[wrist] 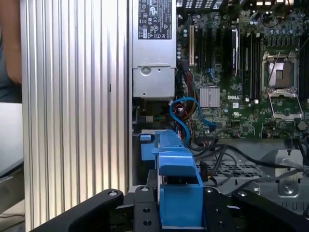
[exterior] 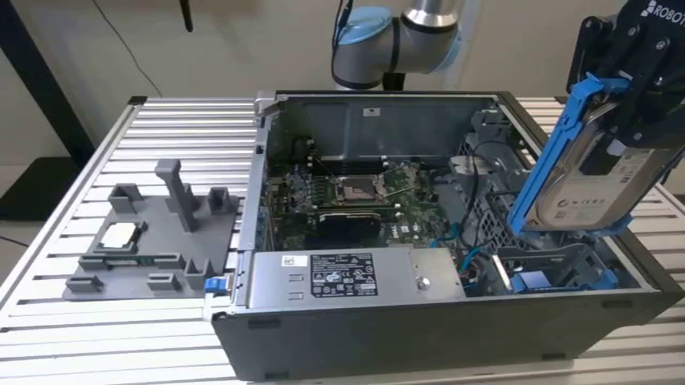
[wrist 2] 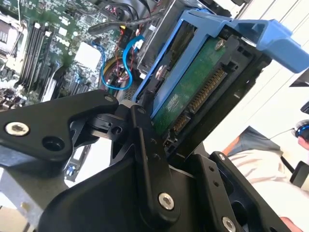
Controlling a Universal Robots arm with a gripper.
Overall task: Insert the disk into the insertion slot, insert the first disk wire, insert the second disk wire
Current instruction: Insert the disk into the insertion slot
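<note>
The disk (exterior: 594, 180), a silver drive with a white label in a bright blue frame (exterior: 548, 144), hangs tilted above the right end of the open computer case (exterior: 428, 337). My gripper (exterior: 634, 132) is shut on its upper end. In the second wrist view the disk's green circuit side (wrist 2: 193, 92) shows between black fingers (wrist 2: 145, 140). In the first wrist view the blue frame (wrist: 178, 193) sits in my gripper (wrist: 178, 215). Below the disk is the insertion slot (exterior: 557, 269), a grey bay with a blue part inside. Blue disk wires (exterior: 466, 249) (wrist: 186, 108) (wrist 2: 128, 58) loop beside it.
A grey power-supply box (exterior: 342, 273) lies along the case front, with the motherboard (exterior: 354, 192) behind it. A grey fixture (exterior: 150, 233) stands on the slatted metal table (exterior: 64, 321) at the exterior view's left. A person's sleeve (wrist 2: 256, 159) and arm (wrist: 9, 43) are close by.
</note>
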